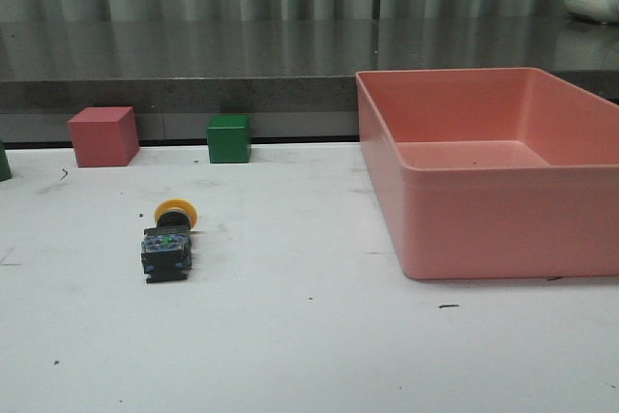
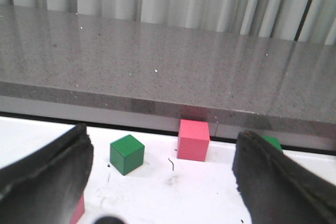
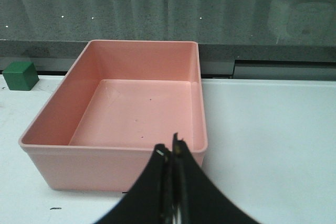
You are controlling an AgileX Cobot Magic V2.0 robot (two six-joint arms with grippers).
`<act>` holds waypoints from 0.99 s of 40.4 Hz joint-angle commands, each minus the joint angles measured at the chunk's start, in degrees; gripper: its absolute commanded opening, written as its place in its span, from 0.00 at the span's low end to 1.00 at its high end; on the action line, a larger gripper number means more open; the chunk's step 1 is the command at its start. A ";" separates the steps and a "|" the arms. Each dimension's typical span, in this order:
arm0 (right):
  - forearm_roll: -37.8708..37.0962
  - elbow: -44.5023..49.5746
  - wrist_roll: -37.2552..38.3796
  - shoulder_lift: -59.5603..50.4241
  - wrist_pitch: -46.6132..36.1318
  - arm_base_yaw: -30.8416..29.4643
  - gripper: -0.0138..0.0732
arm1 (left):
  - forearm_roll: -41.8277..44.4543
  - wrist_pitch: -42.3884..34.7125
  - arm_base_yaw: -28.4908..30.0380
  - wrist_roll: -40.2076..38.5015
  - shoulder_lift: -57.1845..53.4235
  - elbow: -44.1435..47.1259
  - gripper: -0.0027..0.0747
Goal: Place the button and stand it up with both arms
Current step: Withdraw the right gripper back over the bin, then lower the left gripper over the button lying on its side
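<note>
The button (image 1: 169, 239) lies on its side on the white table at the left in the front view, yellow cap pointing away, black body with bluish base toward me. Neither arm shows in the front view. My left gripper (image 2: 163, 153) is open and empty, its two black fingers (image 2: 44, 177) spread wide above the table, facing the back ledge; the button is not in its view. My right gripper (image 3: 171, 150) is shut with nothing between the fingers, just in front of the pink bin's near wall.
A large empty pink bin (image 1: 484, 224) stands at the right, also in the right wrist view (image 3: 113, 169). A pink cube (image 1: 103, 135) and a green cube (image 1: 229, 138) sit by the back ledge. The left wrist view shows a green cube (image 2: 126, 153) and a pink cube (image 2: 193, 139).
</note>
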 commanded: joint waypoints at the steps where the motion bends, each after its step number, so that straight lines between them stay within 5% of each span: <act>1: -0.91 -1.27 -0.52 0.62 -4.71 -0.35 0.08 | -2.19 -1.59 -2.96 -0.48 5.38 -4.09 0.71; 15: -0.91 -1.27 -0.52 0.62 -4.71 -0.35 0.08 | -6.92 4.42 -23.27 -0.48 25.16 -10.47 0.71; 40: -0.91 -1.27 -0.52 0.62 -4.71 -0.35 0.08 | -11.62 39.57 -24.78 -1.14 68.54 -46.77 0.71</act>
